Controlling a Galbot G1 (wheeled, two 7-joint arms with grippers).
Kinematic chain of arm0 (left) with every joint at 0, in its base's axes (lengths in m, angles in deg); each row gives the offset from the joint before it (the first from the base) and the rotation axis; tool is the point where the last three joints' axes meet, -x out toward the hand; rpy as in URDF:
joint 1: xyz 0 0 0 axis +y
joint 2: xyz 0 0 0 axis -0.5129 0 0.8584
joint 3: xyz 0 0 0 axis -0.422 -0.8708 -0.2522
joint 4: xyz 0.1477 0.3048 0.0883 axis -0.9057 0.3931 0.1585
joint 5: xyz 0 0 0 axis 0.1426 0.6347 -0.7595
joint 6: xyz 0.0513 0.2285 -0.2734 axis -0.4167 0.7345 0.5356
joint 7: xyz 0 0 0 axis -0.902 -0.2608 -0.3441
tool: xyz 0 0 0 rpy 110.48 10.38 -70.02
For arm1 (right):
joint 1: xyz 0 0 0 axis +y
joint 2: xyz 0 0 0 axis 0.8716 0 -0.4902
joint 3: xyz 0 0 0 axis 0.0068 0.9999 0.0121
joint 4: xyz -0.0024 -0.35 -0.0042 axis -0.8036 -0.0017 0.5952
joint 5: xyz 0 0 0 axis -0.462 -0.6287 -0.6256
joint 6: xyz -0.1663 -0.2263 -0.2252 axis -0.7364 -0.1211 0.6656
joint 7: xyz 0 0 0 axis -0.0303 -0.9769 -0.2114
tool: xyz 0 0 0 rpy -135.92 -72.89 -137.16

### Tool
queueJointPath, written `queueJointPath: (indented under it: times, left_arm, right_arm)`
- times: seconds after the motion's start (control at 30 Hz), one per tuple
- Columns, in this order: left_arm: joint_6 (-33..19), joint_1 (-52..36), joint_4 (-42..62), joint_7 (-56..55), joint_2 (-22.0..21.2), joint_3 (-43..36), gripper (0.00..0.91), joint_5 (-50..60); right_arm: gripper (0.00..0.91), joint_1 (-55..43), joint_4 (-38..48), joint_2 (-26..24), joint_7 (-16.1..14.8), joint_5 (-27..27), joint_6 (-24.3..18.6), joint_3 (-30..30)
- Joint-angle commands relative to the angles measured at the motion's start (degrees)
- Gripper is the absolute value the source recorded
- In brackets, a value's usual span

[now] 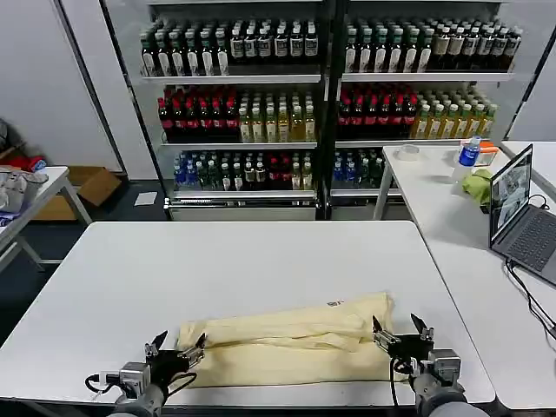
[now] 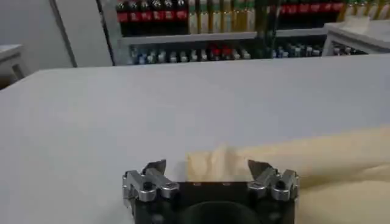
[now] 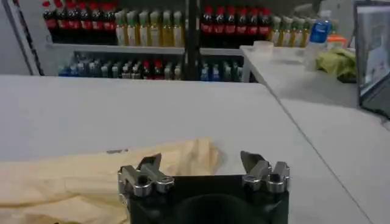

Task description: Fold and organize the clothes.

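The clothes [image 1: 287, 340], one pale cream-yellow T-shirt, lie folded into a long crumpled band across the near part of the white table [image 1: 174, 269], with a small dark label near the far edge. My left gripper [image 1: 180, 346] stands open at the band's left end, and the cloth [image 2: 317, 158] lies just past its spread fingertips. My right gripper [image 1: 400, 332] stands open at the band's right end, low over the table. The shirt's corner [image 3: 183, 155] reaches in front of my right gripper [image 3: 200, 161]; nothing is held between either pair of fingers.
A second white table [image 1: 452, 217] stands to the right with a laptop [image 1: 521, 217], a yellow-green bundle [image 1: 477, 185] and a bottle. Shelves of drink bottles [image 1: 321, 95] fill the back wall. A side table with a grey-white cloth pile [image 1: 16, 187] is at far left.
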Motion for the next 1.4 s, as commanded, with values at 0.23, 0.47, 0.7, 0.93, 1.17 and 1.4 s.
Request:
queueJointPath:
  times: [0.23,0.47,0.7,0.93,1.17,1.4]
  left_arm:
    - [-1.06,1.48,1.88,-1.18,-4.19,-0.22,0.071,-0.6]
    - [-0.94,2.35,1.88,-1.06,-4.87,-0.47,0.01,-1.54]
    - [-0.79,2.31,1.14,-1.16,-5.08,0.1,0.01,-5.14]
    - [-0.92,1.17,0.45,-1.27,-4.81,2.3,0.01,-10.55]
    - [-0.45,-0.24,0.35,-1.19,-1.67,9.41,0.01,-16.54]
    - [0.74,-1.67,3.7,-0.98,4.91,20.97,0.01,-22.33]
  right_arm:
    - [0.907,2.91,-2.21,0.26,0.06,-0.83,-0.43,-1.82]
    - [0.907,3.03,-2.62,0.04,0.21,-0.56,-0.36,-2.34]
    - [0.907,3.0,-2.9,0.03,0.43,-0.4,-0.34,-2.5]
    - [0.907,3.14,-2.99,0.03,0.6,-0.19,-0.36,-2.89]
    - [0.907,2.67,-2.92,-0.34,0.65,0.2,-0.27,-3.06]
    - [0.907,1.72,-2.74,-0.97,0.76,0.87,-0.14,-2.99]
